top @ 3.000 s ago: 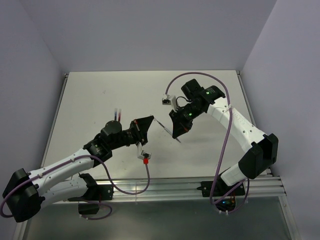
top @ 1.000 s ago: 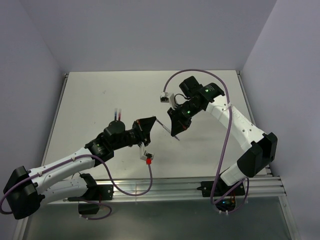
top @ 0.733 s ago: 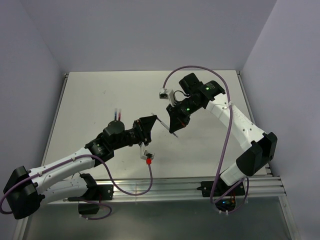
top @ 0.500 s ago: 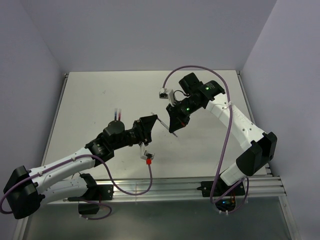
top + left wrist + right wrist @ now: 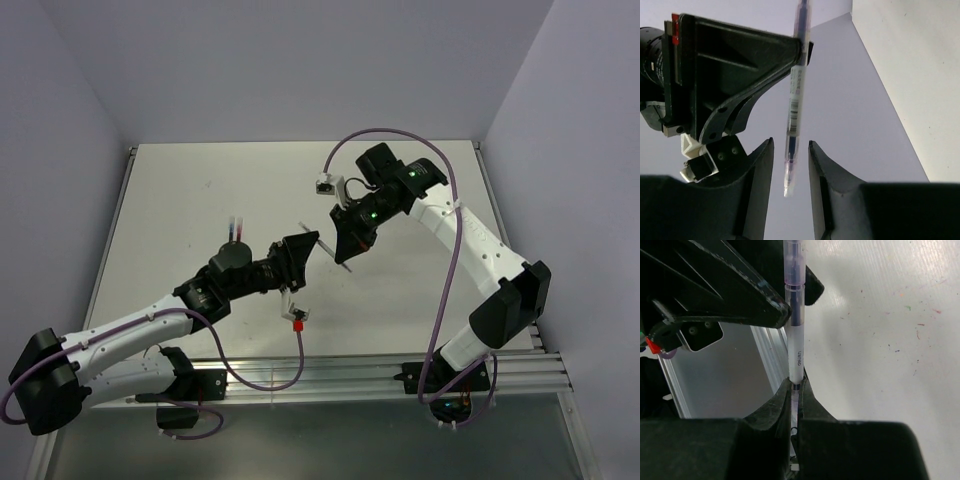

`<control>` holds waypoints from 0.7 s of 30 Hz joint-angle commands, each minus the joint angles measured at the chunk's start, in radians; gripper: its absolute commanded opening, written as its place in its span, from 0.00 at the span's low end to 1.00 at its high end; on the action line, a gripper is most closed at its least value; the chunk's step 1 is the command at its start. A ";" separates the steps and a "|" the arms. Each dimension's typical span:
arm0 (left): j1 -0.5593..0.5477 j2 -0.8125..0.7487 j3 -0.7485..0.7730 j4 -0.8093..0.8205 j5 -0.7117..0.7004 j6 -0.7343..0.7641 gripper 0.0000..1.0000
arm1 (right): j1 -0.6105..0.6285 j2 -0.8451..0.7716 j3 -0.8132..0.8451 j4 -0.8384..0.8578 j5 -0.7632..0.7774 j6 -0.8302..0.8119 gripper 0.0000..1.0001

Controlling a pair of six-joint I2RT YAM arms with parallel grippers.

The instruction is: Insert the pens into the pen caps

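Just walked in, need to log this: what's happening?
The right end effector is clamped on a pen, held up above the table. The pen's other end sits between the spread fingers of the left end effector, not visibly touching them. Two more pens lie on the table.

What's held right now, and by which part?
The right gripper pinches the pen near one end; the left gripper stands open around the other end.
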 commanded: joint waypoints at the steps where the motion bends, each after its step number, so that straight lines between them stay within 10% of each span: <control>1: -0.016 0.006 0.002 0.020 0.027 0.021 0.38 | 0.009 0.002 0.057 0.003 -0.034 0.000 0.00; 13: -0.038 0.027 0.005 0.066 0.009 0.018 0.00 | 0.025 0.022 0.057 -0.009 -0.082 -0.017 0.00; 21: -0.039 0.013 0.000 0.066 -0.005 0.013 0.00 | 0.025 0.015 0.016 -0.007 -0.123 -0.024 0.45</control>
